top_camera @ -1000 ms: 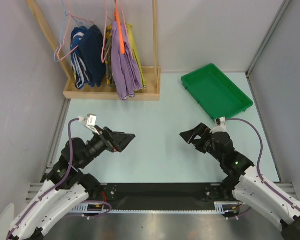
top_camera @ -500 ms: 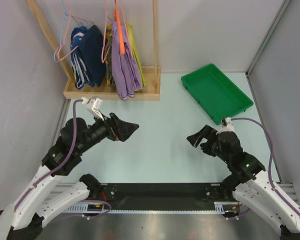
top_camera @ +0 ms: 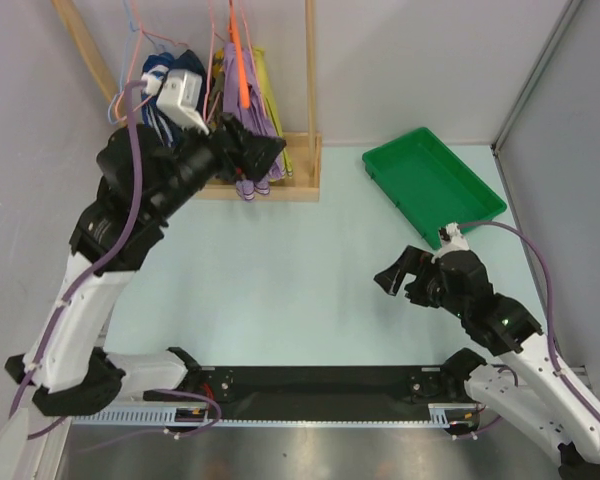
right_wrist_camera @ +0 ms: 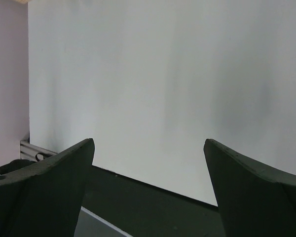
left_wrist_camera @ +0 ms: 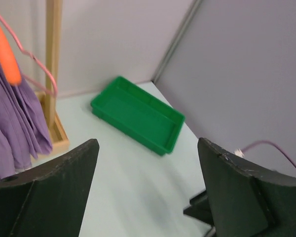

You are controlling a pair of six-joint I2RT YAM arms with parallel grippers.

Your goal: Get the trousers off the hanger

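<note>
The mustard-yellow trousers (top_camera: 265, 85) hang on the wooden rack at the back left, mostly hidden behind a lilac garment (top_camera: 248, 110). Only a yellow strip shows. The thin pale-pink wire hanger (top_camera: 212, 35) rises above them, and in the left wrist view the hanger (left_wrist_camera: 39, 66) curves past the lilac cloth. My left gripper (top_camera: 268, 152) is raised just in front of the hanging clothes, open and holding nothing (left_wrist_camera: 147, 145). My right gripper (top_camera: 390, 276) hovers low over the table at the right, open and empty (right_wrist_camera: 149, 143).
An orange hanger (left_wrist_camera: 5, 54) carries the lilac garment (left_wrist_camera: 10, 113). Navy garments (top_camera: 170, 70) and a light-blue hanger (top_camera: 130, 30) hang further left. The rack's wooden base (top_camera: 300, 170) and post (left_wrist_camera: 52, 59) stand near my left fingers. A green tray (top_camera: 435, 185) lies at the back right.
My left arm has lifted and swung back from the table's middle up to the rack, ending in front of the lilac garment. The right gripper drifted slightly right and nearer, still open.
</note>
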